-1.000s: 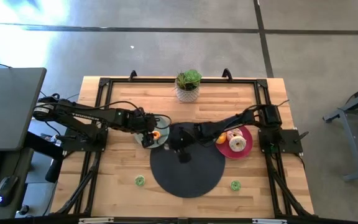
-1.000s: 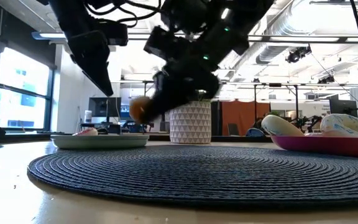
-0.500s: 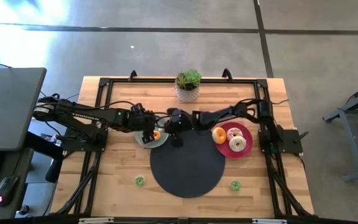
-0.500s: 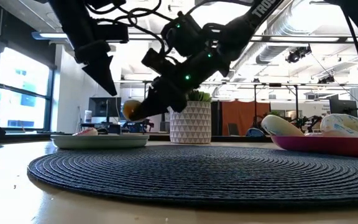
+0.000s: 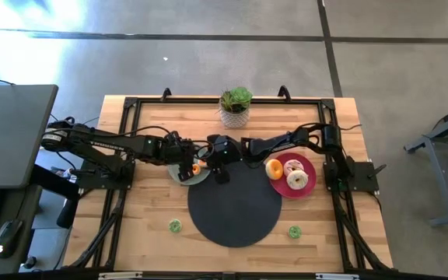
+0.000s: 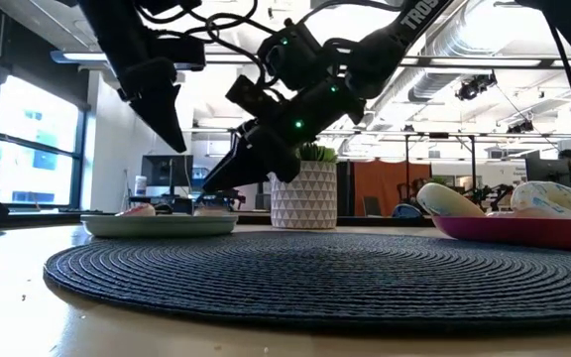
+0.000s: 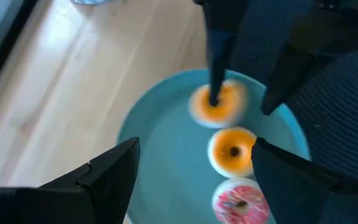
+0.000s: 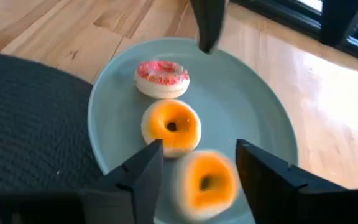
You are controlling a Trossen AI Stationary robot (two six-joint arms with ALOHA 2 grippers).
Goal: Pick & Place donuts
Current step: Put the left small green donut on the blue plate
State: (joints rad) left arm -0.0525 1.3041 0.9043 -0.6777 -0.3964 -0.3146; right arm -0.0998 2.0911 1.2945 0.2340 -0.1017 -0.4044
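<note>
A grey-green plate (image 5: 201, 180) left of the black mat holds a pink-frosted donut (image 8: 161, 78) and an orange donut (image 8: 171, 127). A second orange donut (image 8: 204, 180) shows blurred just under my right gripper (image 8: 199, 146), at the plate's edge nearest the mat; it also shows in the left wrist view (image 7: 216, 102). My right gripper (image 5: 207, 163) is open, its fingers slanting down at the plate. My left gripper (image 7: 196, 146) is open and empty above the plate's left side (image 5: 187, 169). Two green donuts (image 5: 175, 225) (image 5: 295, 231) lie on the bare table near the front.
A red plate (image 5: 308, 165) at the right holds an orange donut (image 5: 274, 169) and a white-pink one (image 5: 297, 180). The black round mat (image 5: 234, 206) lies mid-table. A potted plant (image 5: 235, 107) stands at the far edge. Both grippers crowd the grey-green plate.
My right gripper has carried an orange donut from over the mat's far edge toward the table's far side, to the grey-green plate. In the last half second the donut has left its fingers and dropped onto the plate.
</note>
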